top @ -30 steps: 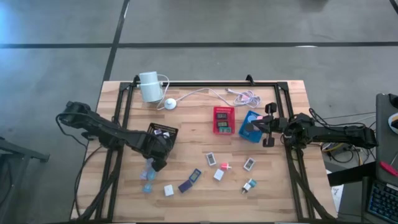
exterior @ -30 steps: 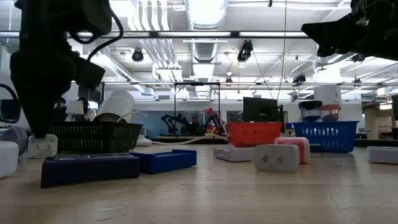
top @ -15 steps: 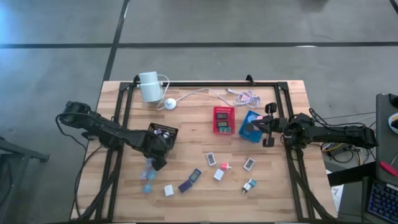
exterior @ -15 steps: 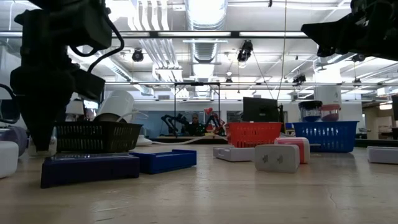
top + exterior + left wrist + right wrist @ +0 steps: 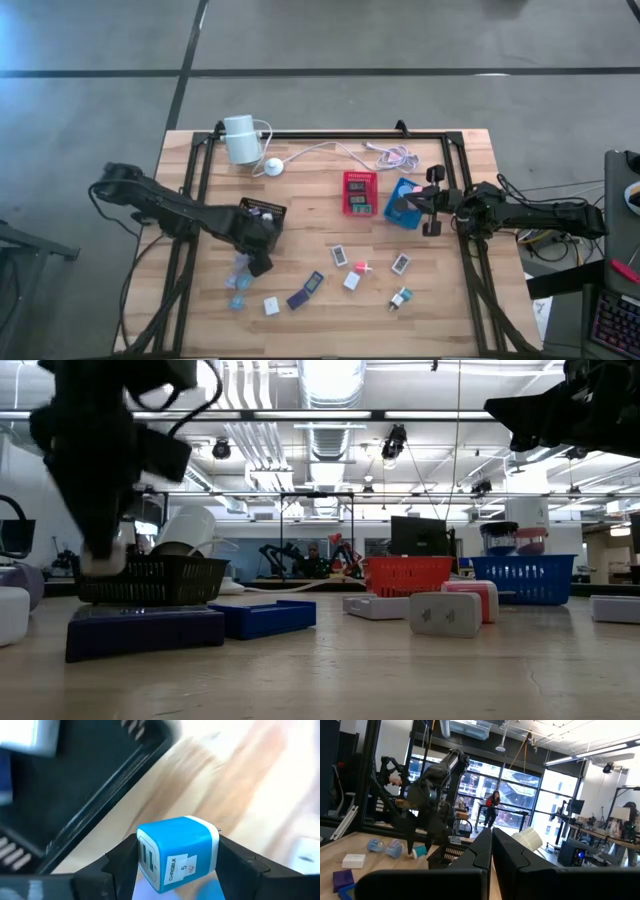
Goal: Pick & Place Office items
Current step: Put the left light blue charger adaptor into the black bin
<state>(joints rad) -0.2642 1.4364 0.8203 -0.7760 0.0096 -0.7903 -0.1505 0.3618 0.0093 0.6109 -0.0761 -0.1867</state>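
Observation:
My left gripper (image 5: 258, 262) hangs just off the near side of the black tray (image 5: 264, 213), shut on a small blue charger cube (image 5: 175, 855) with a white socket face. In the low view the cube (image 5: 100, 563) shows level with the tray's rim. Several other office items lie loose on the wood: a dark flat piece (image 5: 305, 291), white pieces (image 5: 271, 305) (image 5: 339, 256) (image 5: 400, 264) and pale blue ones (image 5: 238, 300). My right gripper (image 5: 432, 200) waits shut above the blue tray (image 5: 403, 203). My left gripper pinches the cube's two opposite side faces (image 5: 212, 852) between its two fingers (image 5: 235, 862). The fingers come from above and point down. The cube is lifted clear of the table, its socket face turned sideways.
A red tray (image 5: 359, 192) with items in it stands beside the blue one. A white cylinder (image 5: 240, 138) with its cable and puck (image 5: 273, 167) lies at the far left, a pink-white cord (image 5: 395, 155) at the far edge. Black frame rails run along the table's sides.
My left gripper has risen from the table with the cube between its fingers and gone a little toward the table's right, along the black tray's near side. The cube now hangs clear of the wood.

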